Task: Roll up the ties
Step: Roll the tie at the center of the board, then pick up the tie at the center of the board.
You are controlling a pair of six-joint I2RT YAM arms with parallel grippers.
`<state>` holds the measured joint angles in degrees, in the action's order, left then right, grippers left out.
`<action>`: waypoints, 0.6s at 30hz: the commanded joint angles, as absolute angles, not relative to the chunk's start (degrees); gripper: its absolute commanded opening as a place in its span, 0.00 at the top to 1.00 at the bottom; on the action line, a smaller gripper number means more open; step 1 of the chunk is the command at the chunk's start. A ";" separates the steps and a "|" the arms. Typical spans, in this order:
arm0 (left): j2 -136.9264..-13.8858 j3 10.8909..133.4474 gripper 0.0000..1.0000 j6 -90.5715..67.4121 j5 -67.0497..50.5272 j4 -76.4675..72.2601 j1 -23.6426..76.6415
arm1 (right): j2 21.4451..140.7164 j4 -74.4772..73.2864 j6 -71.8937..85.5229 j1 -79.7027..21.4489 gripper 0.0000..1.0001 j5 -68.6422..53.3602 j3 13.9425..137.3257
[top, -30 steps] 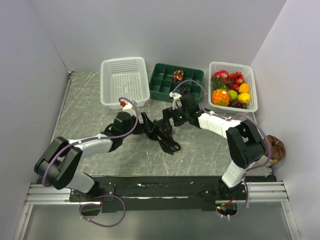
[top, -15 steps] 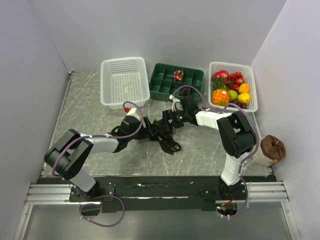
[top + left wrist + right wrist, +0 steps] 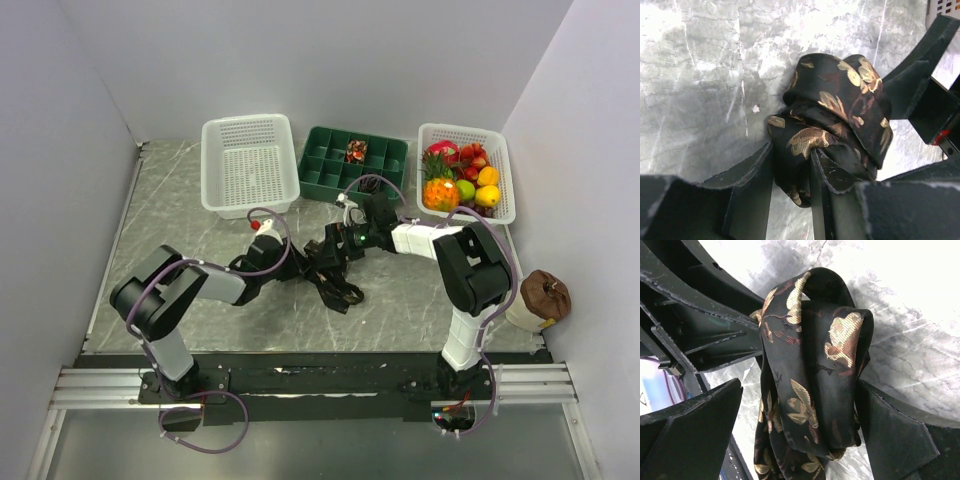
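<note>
At mid-tabletop, between the two tools, the black-brown tie with tan floral figures is lying bunched in loose folds. Left tool is clenching one fold, its fingers pressing in from both sides. Right tool is standing released, fingers spread wide and straddling the bundle. Overhead, both arms are reaching low and inward, hiding most of the tie.
</note>
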<state>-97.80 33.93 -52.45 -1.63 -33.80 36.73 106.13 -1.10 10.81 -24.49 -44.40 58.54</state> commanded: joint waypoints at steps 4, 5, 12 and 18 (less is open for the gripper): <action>-99.67 36.74 0.64 -54.23 -1.67 -38.58 37.09 | 104.85 -5.35 6.77 -26.89 0.01 -39.56 58.97; -99.75 36.83 0.64 -54.32 -1.84 -38.67 37.00 | 105.11 -5.62 6.51 -27.24 0.01 -38.33 59.15; -101.25 37.53 0.63 -55.72 -3.95 -41.48 37.09 | 105.73 -9.13 4.22 -31.81 0.01 -29.12 60.99; -102.13 37.71 0.62 -56.69 -4.66 -42.98 37.00 | 108.02 -11.34 4.04 -34.63 0.12 -23.56 63.19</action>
